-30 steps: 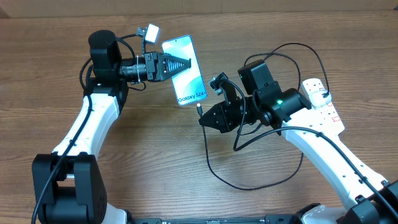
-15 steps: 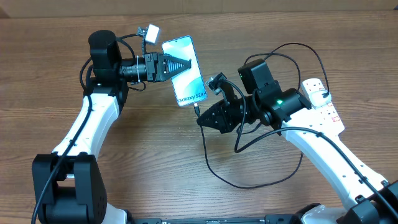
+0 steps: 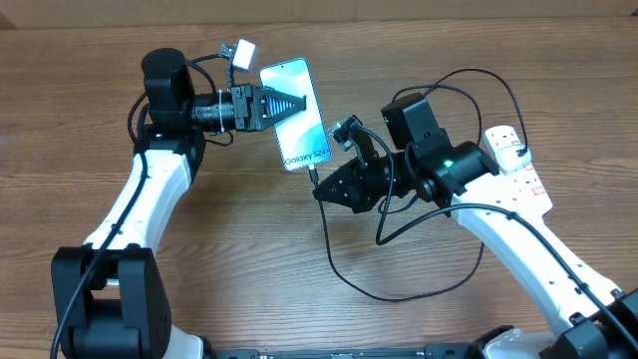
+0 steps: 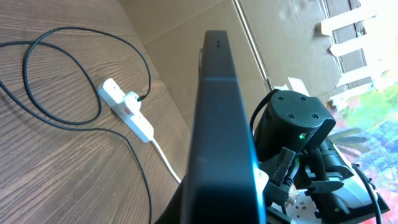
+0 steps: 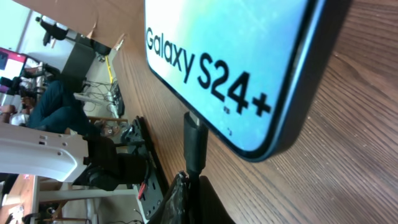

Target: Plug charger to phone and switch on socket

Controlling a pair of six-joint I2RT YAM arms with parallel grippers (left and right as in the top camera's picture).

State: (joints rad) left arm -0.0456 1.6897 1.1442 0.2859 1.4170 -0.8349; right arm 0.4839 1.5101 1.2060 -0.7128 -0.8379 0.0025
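The left end effector (image 3: 297, 103) is clamped shut on the phone (image 3: 304, 135), gripping it across its upper half with the lit screen facing up. The right end effector (image 3: 321, 189) is pinched shut on the small plug (image 5: 194, 140) of the charger (image 3: 399, 295), just below the phone's bottom edge. In the right wrist view the plug tip, straight ahead of this end effector, meets that edge. Whether it has entered the port cannot be told

The main risk is misalignment. If the plug sits slightly off the port or at an angle, a forward push would scrape along the edge or bend the connector instead of seating it. The push could also pivot the phone within the left grip, because it is held far from the end being pressed, and the phone would swing away from the right end effector. The charger loops loosely over the counter (image 3: 249, 259) behind and beneath the right arm (image 3: 498, 214), so it could snag there and tug the plug askew. The socket (image 3: 516, 165) lies well behind the right end effector, partly under that arm. Its switch looks yet to be dealt with, and a hard pull on the charger could drag the socket out of place before then
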